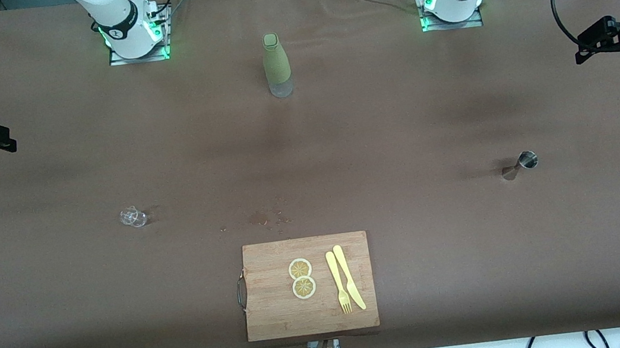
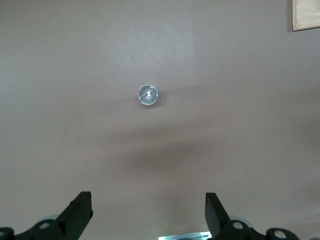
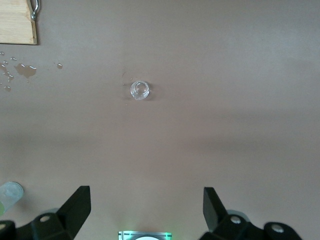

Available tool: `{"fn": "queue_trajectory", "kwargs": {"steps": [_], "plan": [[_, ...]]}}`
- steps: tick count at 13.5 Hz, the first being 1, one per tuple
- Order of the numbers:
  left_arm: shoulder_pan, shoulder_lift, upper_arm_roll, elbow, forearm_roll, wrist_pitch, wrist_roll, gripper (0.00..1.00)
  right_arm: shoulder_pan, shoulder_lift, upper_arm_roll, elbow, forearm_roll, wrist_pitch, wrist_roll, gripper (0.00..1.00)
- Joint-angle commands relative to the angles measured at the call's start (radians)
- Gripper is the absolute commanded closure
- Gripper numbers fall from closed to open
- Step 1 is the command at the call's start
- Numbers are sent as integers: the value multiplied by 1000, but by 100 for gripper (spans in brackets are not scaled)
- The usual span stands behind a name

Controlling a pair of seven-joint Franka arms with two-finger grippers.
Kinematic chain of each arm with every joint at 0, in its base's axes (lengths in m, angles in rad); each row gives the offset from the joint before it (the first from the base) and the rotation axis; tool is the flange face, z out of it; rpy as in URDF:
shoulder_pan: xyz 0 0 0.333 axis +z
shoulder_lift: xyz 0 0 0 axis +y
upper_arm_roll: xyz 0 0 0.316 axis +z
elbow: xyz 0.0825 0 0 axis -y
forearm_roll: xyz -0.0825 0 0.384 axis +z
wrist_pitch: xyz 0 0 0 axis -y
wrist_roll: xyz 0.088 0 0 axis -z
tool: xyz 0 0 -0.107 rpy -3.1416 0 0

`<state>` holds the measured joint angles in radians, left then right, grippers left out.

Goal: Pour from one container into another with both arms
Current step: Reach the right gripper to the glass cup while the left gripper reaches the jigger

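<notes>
A green-sleeved bottle with a clear bottom stands between the two arm bases. A small clear glass stands toward the right arm's end of the table. A metal jigger stands toward the left arm's end. My left gripper hangs open, high over bare table between its base and the jigger. My right gripper hangs open, high over bare table between its base and the glass. Neither gripper holds anything.
A wooden cutting board near the front edge carries two lemon slices, a yellow fork and a yellow knife. Spilled drops lie just farther from the camera than the board. The bottle's bottom shows in the right wrist view.
</notes>
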<state>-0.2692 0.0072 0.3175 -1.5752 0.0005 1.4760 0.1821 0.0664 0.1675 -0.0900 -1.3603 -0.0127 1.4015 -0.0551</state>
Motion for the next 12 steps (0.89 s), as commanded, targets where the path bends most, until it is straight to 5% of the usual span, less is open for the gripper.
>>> {"fn": "queue_trajectory", "kwargs": {"steps": [1,8,12], "plan": [[5,-16,-3,-5,6,-8,-10,0,-11,23,3,-10,-15,14,11,0],[-2,-7,-8,-2,9,-13,-15,0,-43,58,1,-10,-15,16,-1,0],[8,-7,-5,-54,12,59,-12,0,-63,92,1,-45,-9,98,-263,0]]}}
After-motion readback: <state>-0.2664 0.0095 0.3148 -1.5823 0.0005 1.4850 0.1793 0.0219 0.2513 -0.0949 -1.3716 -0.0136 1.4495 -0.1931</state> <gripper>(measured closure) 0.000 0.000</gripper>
